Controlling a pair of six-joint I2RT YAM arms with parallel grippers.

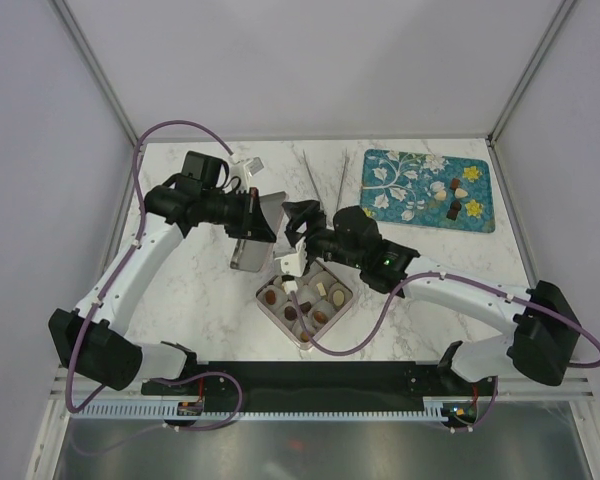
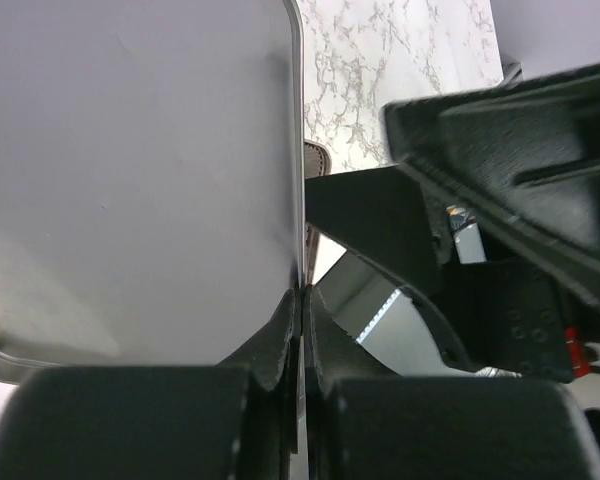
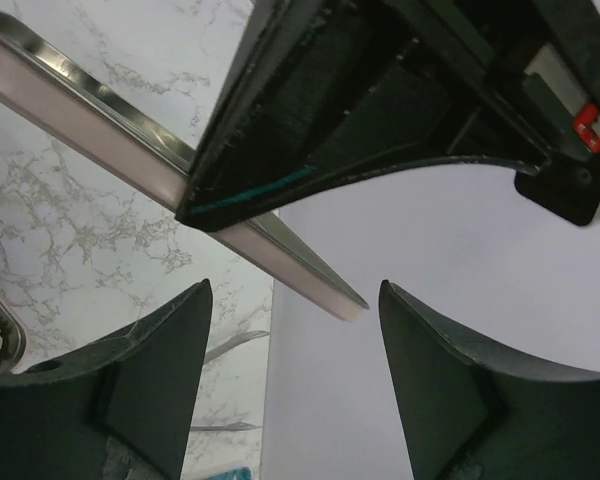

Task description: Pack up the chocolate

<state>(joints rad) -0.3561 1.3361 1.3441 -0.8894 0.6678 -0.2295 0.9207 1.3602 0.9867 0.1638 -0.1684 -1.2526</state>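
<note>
A square metal tin (image 1: 340, 283) with pale paper cups holds several brown and cream chocolates (image 1: 292, 312). A few more chocolates (image 1: 456, 208) lie on the teal flowered mat (image 1: 400, 205) at the back right. My left gripper (image 1: 265, 228) is shut on the edge of the tin's flat metal lid (image 1: 248, 243) and holds it tilted above the table, left of the tin. The lid fills the left wrist view (image 2: 130, 170), with the jaws (image 2: 302, 300) pinching it. My right gripper (image 1: 302, 212) is open and empty beside the lid's edge (image 3: 270, 255), which passes between its fingertips (image 3: 295, 290).
Metal tongs (image 1: 325, 180) lie on the marble table (image 1: 180, 300) behind the grippers, left of the mat. The two grippers are very close to each other above the tin's far corner.
</note>
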